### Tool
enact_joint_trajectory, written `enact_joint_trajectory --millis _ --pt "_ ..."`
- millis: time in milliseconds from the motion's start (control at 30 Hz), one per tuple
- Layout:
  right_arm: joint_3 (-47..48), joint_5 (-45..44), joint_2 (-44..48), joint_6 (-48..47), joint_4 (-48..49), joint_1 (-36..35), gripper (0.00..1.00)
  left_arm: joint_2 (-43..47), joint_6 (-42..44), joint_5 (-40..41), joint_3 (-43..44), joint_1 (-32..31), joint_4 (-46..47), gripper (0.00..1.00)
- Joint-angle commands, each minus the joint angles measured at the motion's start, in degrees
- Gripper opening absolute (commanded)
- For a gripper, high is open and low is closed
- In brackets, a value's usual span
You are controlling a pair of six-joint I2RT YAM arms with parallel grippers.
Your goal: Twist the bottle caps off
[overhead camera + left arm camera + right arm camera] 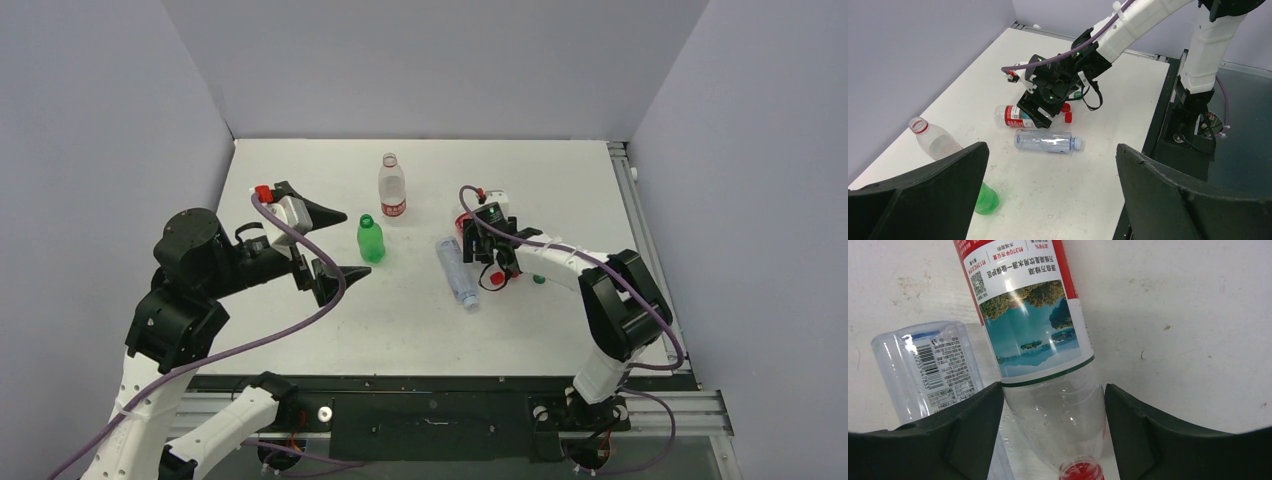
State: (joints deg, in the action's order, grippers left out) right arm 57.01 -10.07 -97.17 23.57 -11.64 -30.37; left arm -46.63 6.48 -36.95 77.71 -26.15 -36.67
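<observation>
— Bottle caps first: where do they sit from above?

— You have a tiny green round plastic cap (538, 279) loose on the white table (420, 335), beside the right arm. A whitish screw cap (470, 303) is on the clear pale-blue plastic bottle (452, 262), which lies on its side. Left of that stand an upright clear bottle with a red label (392, 190) and a green plastic bottle (371, 242). Your left gripper (357, 242) is spread wide and holds nothing.

— And the left wrist camera?

— Its two fingers (923, 200) frame the view, far apart. Past them your right gripper (1037, 116) straddles a lying clear bottle with a red label (1010, 116), just behind the pale-blue one. A small red round plastic cap (1068, 118) seems to sit on its neck, and a second red cap (1066, 106) lies loose just behind that. The upright bottle's neck is open, with only a red ring around it.

— The right wrist?

— You see both fingers (973, 420) on either side of the lying bottle's clear shoulder, still closing on it. The red cap is on its neck at the bottom edge. The pale-blue bottle lies just beside it on the left.
</observation>
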Motion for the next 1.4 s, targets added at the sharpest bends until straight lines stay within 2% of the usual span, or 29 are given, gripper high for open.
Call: enact_joint_trajectory --millis 0,133,333,467,667,700,867,933,1133,1233,1367 --pt "2.53 -0.02 -1.31 0.13 2.01 0.48 0.64 0.23 0.46 -1.59 0.14 -0.04 1.2 0.97" --pt "2.72 -0.32 -0.86 0.31 2.53 0.57 0.5 0.5 1.09 -2.12 -0.81 -0.04 2.07 0.97" --pt "5.83 0.39 6.32 -0.99 -1.05 0.58 0.42 2.02 5.23 -2.71 -3.32 -0.04 5.88 0.97" --pt "8.78 4.96 14.99 -0.2 -5.36 0.34 0.4 2.57 12.43 -3.58 -4.92 -0.11 8.64 0.96" --pt "14.15 14.97 24.41 5.02 -14.37 -3.53 0.41 5.21 34.26 -6.16 -10.27 -0.76 13.11 0.97" --pt "14.08 16.24 25.59 7.13 -15.34 -5.92 0.41 5.84 40.82 -6.58 -12.54 -1.36 13.72 0.97" --pt "13.05 17.27 35.55 17.49 -18.87 -15.53 0.43 12.21 66.4 -8.9 -23.78 -5.62 22.9 0.97" --pt "14.23 16.9 37.81 20.63 -21.5 -18.46 0.43 13.55 73.41 -9.75 -26.68 -7.54 23.89 0.97" --pt "23.25 16.14 37.35 24.82 -32.42 -25.66 0.43 12.83 88.82 -10.39 -26.98 -11.61 18.26 0.97" --pt "27.65 16.3 35.26 23.82 -35.52 -27.38 0.43 11.8 91.21 -9.9 -28.14 -13.19 21.59 0.97" --pt "32.78 17.21 31.19 20.69 -38.99 -28.88 0.43 8.81 95.61 -6.42 -27.43 -15.41 21.36 0.97"
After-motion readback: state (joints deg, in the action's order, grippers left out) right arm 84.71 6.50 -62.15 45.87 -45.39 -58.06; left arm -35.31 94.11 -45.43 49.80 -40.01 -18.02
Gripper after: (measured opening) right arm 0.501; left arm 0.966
